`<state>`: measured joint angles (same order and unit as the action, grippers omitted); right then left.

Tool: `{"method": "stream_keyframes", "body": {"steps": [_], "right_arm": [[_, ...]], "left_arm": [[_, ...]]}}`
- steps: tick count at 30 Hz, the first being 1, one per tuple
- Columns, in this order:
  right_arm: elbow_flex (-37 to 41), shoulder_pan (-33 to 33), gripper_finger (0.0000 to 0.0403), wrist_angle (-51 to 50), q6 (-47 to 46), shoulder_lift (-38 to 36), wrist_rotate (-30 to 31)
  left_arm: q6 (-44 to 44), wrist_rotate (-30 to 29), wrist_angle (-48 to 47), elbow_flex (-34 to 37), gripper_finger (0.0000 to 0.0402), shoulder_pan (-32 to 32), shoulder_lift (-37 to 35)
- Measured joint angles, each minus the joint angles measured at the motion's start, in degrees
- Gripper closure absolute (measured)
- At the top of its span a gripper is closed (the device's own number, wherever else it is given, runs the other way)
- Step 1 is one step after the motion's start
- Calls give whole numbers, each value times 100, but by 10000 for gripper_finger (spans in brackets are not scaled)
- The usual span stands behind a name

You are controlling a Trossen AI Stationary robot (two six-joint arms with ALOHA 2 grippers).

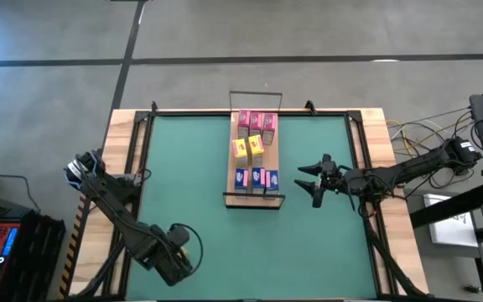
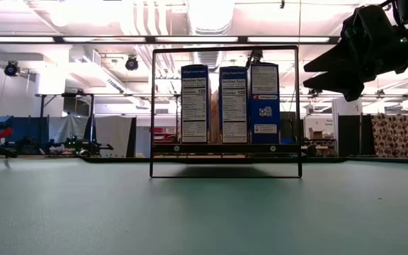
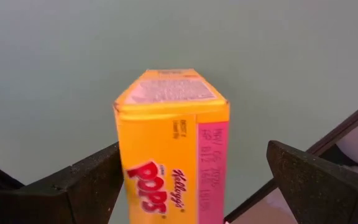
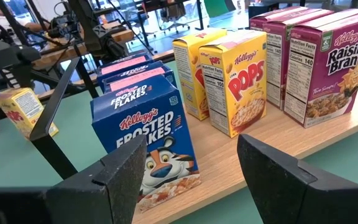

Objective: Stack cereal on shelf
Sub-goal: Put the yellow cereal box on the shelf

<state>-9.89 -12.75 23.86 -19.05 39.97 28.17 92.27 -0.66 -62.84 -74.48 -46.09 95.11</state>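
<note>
**One box left to shelve**

The shelf (image 1: 255, 198) is seen at the centre of the high view, running from upper centre down to mid-frame. Eight boxes are counted on it: three pink ones (image 1: 256, 122) at the upper end, two yellow ones (image 1: 248, 148) in the middle, three blue ones (image 1: 256, 178) at the lower end. All are stood upright, as confirmed in the low view, where the blue boxes (image 2: 229, 103) are framed by the wire rail (image 2: 225, 48).

A ninth box, yellow (image 3: 169, 146), is shown between the fingers of the left gripper (image 1: 177, 249) at the lower left of the high view, well apart from the shelf. The jaws are spread wide around it; the pads are not pressed on its sides.

The right gripper (image 1: 310, 181) is held just right of the shelf's lower end, jaws partly spread, nothing between them.

The task is judged nearly done: only the last yellow box remains to be carried over, probably into the middle row.
</note>
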Motion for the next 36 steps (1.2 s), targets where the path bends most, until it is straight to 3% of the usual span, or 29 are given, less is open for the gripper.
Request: {"method": "stream_keyframes", "body": {"steps": [17,36], "right_arm": [[2,2,163,0,0,-2,-1],[0,0,163,0,0,-1,-1]], "left_arm": [[-539,-230,133,1,47,0,9],[-159,-237,-124,1,202,7,11]]}}
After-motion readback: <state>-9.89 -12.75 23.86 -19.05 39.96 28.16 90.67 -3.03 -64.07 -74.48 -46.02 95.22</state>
